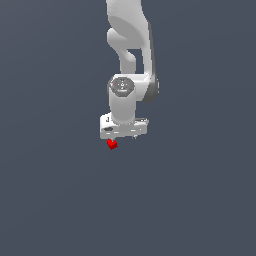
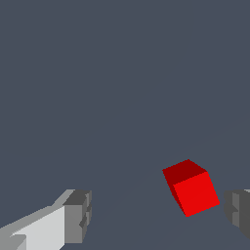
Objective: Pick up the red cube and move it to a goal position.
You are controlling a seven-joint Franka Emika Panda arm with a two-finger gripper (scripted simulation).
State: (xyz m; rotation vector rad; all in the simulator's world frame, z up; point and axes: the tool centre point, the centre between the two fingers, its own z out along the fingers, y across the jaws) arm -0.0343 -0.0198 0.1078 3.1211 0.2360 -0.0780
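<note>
Wrist view: end effector [image 2: 156, 215] spread wide, red cube [image 2: 191, 187] between fingers [image 2: 78, 217], untouched, nearer one.

The gripper [image 2: 156, 215] fingers [image 2: 77, 217] are getting cropped in the wrist view, and the arm [image 1: 131, 40] is running off the exterior view's top.

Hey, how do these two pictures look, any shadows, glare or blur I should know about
Exterior view: flat, even lighting, no cast shadow or glare, red cube tiny and jagged-edged. Wrist view: sharp, cube faces shaded in different reds, gripper fingers cut off by the frame edge.
</note>
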